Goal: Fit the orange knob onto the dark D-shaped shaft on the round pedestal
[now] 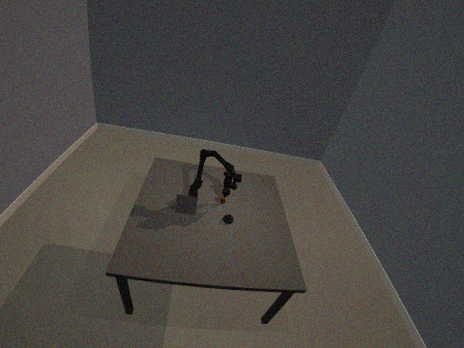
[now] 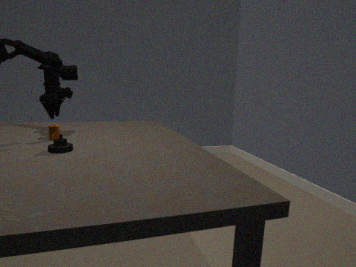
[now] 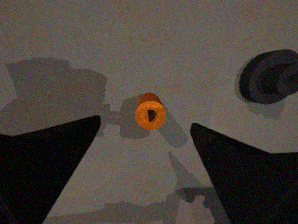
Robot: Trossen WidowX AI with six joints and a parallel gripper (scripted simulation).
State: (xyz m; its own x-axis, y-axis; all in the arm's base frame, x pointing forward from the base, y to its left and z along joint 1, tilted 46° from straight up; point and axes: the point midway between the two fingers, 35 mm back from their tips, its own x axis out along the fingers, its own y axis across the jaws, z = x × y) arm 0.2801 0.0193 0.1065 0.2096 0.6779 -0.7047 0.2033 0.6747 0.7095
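The orange knob (image 1: 222,200) (image 2: 54,133) (image 3: 158,116) stands upright on the table, with its dark hole facing up and a flat side of the hole on the left in the wrist view. My gripper (image 2: 54,116) (image 3: 146,123) is open and empty, pointing down above the knob, which shows between the fingertips in the wrist view. The dark round pedestal (image 1: 228,219) (image 2: 60,148) (image 3: 256,84) stands on the table a short way from the knob. Its thin shaft (image 2: 61,136) points up; the shaft's flat side cannot be made out.
The table (image 1: 208,256) (image 2: 130,185) has its front edge far from the knob and pedestal. The arm's base (image 1: 187,203) stands on the table to the left in the top view. Shadows of the arm fall around the knob.
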